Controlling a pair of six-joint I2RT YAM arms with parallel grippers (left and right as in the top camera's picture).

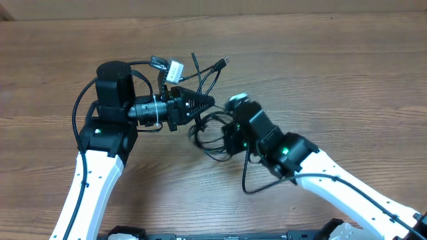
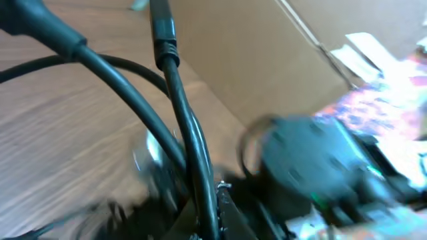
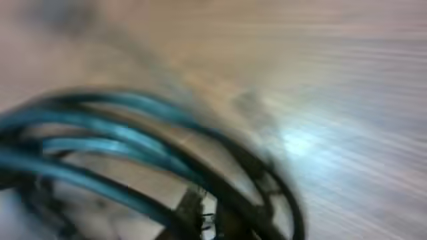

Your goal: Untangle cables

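Cables (image 1: 208, 75) hung bunched between your two grippers at mid-table (image 1: 333, 67).
Your left arm was high and level, pointing right. Your left gripper (image 1: 203, 103) was pressed together on the cables, and the left wrist view showed them rising from between its fingers. From that pinch the plug ends fanned toward the far edge, long axes running near-to-far, and slack loops (image 1: 207, 143) hung in the air just beside it. Your right arm stretched from the lower right, angled up-left, wrist bent over the loops. Your right gripper (image 1: 227, 137) was closed, but blur hid whether it pinched a strand.
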